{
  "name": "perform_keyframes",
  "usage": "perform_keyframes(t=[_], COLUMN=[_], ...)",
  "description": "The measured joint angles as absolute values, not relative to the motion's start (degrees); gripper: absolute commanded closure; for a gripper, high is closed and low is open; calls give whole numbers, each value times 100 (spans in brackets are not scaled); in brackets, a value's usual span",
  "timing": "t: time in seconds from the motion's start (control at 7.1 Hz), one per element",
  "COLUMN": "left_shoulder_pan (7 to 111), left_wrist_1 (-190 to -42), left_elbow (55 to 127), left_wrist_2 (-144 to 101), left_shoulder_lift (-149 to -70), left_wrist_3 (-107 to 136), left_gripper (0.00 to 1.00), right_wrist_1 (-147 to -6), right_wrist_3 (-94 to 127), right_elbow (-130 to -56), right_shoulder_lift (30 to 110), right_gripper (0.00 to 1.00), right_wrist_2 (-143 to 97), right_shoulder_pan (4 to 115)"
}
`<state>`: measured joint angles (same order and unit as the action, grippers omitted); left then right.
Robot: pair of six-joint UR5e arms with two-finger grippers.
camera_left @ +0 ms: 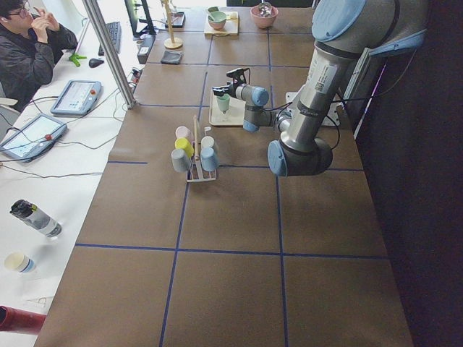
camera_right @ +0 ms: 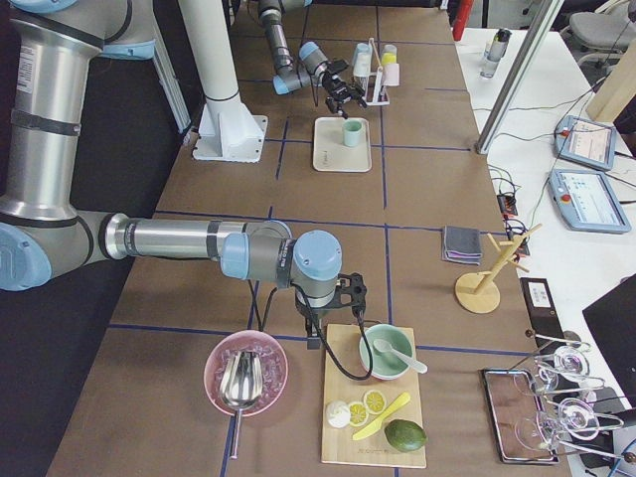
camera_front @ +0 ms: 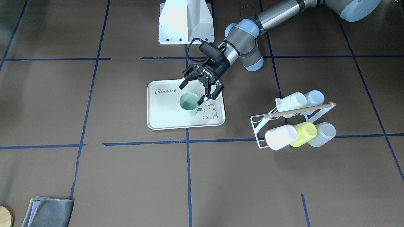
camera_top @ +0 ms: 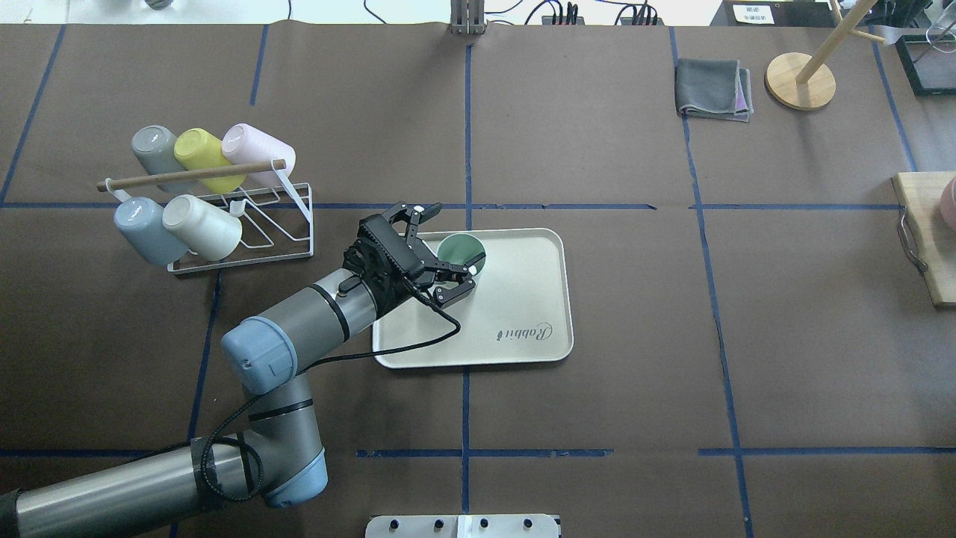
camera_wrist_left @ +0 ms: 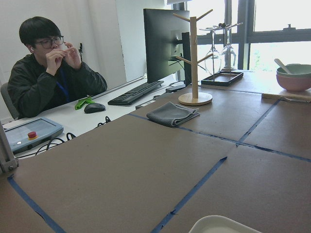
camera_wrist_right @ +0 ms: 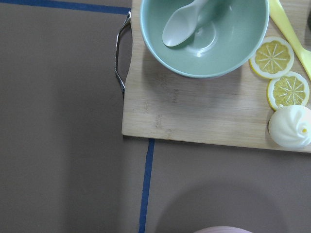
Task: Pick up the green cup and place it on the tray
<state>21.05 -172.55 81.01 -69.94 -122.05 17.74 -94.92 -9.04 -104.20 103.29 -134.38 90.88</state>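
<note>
Nearest the overhead camera, the left arm (camera_top: 299, 321) is extended to the tray (camera_top: 523, 329), where the green cup (camera_top: 461, 250) is stood upright. The left hand (camera_top: 441, 250) is spread wide with nothing gripped, and one fingertip is seen close against the cup's rim. The hand should be lifted straight up until the rim is cleared, so that the cup is not tipped.

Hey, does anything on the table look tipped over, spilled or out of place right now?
Nothing stands out. The green cup stands upright on the tray, with the left gripper open close by it. The other cups sit tilted on the cup rack, as a rack holds them. No spill shows.
</note>
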Motion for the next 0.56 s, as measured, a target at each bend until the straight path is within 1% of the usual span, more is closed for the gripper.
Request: perform_keyframes(t=[0.28, 0.56], left_shoulder_pan=[2209, 2503], left_wrist_1=[-16332, -14450], left_elbow=[9204, 10560], left_wrist_2=[-7262, -7709], left_shoulder_lift=[-11752, -11418], left_wrist_3=[1748, 1741], left_gripper=[0, 0], right_wrist_1=[-9492, -9492], right_wrist_3=[-898, -894], right_elbow=[-10419, -10423], right_shoulder_lift=[10329, 10318], right_gripper=[0, 0], right_wrist_2=[-13433, -13428], right_shoulder_pan=[9088, 9088])
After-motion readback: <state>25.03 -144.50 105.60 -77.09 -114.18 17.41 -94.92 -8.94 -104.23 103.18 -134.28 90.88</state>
